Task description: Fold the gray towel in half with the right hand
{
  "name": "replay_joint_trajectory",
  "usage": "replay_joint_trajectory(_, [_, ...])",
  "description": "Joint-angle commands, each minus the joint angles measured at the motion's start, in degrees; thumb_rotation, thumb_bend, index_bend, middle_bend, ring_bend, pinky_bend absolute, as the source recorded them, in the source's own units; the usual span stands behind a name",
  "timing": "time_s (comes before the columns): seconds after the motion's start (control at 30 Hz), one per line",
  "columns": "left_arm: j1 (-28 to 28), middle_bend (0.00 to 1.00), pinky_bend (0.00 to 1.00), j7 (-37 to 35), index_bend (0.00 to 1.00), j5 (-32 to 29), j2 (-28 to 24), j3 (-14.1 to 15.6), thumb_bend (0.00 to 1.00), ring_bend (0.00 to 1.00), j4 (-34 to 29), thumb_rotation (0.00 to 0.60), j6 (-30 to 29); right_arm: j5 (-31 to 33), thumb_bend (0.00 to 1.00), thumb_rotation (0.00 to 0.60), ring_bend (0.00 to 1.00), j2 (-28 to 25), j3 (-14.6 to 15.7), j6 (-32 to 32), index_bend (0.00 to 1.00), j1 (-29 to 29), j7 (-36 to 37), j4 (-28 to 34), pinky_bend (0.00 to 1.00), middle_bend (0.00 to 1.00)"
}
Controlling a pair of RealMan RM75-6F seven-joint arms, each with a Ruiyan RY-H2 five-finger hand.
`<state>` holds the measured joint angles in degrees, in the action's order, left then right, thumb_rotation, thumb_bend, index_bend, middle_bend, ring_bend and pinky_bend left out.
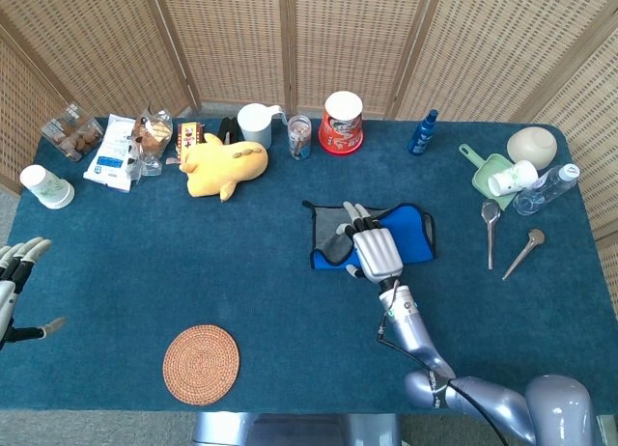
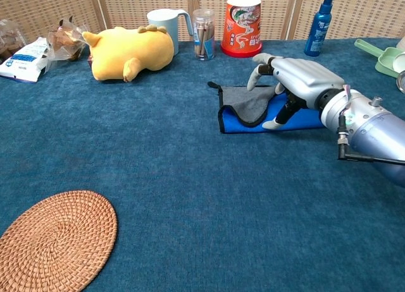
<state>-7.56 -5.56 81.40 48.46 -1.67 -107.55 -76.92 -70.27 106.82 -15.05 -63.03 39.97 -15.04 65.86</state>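
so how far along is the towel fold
Partly done. The gray towel with blue underside already has its right part turned over, blue showing. The right hand rests on it, fingers over the gray part. Left: flattening the fold and lifting away.

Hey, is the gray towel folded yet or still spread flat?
Partly folded. The gray towel has its blue side turned up on the right, where the right hand is over it; only the left part still shows gray.

Open cloth around towel (image 1: 372, 236) — red cup (image 1: 342, 122), jar (image 1: 300, 136) stand well behind.
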Motion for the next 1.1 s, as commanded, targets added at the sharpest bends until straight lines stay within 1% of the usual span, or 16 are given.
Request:
replay_joint_trajectory(0.03, [0.0,0.0,0.0,0.1,0.0,0.0,0.0,0.0,0.11,0.0,0.0,0.6,0.0,0.3,0.15,0.6,0.04,0.3,-0.3,0.0,0.33,0.1,0.0,0.1,0.34,0.07])
replay_joint_trajectory(0.43, [0.0,0.0,0.0,-0.6,0.0,0.0,-0.2,0.0,0.11,0.0,0.2,0.6,0.0,1.4,0.15,0.6,0.04,3.0,-1.4,0.0,0.35,1.1,-0.7,-1.3,0.34,0.07])
replay_joint_trajectory(0.7, [0.0,0.0,0.0,-0.9,0.0,0.0,-0.3,-0.1,0.11,0.0,0.2,0.6,0.0,1.1,0.16,0.6,0.05,5.1,-2.0,-0.8,0.44,1.4,1.6,-3.8,0.34,0.1])
replay_joint_trajectory(0.83, [0.0,0.0,0.0,-1.1,0.0,0.0,-0.3,-0.1,0.11,0.0,0.3,0.6,0.0,0.3,0.23,0.6,0.06,5.7,-2.1,-1.4,0.5,1.5,2.9,-4.5,0.34,0.12])
replay_joint_trajectory(1.0, [0.0,0.0,0.0,-1.1,0.0,0.1,-0.3,0.0,0.11,0.0,0.2,0.6,0.0,-0.9,0.26,0.6,0.08,6.4,-2.1,-2.4,0.57,1.7,4.1,-5.1,0.34,0.14])
replay_joint_trajectory(1.1, [0.0,0.0,0.0,-1.3,0.0,0.1,-0.4,0.0,0.11,0.0,0.2,0.6,0.0,-1.1,0.28,0.6,0.08,6.8,-2.1,-2.6,0.59,1.8,4.5,-5.6,0.34,0.15])
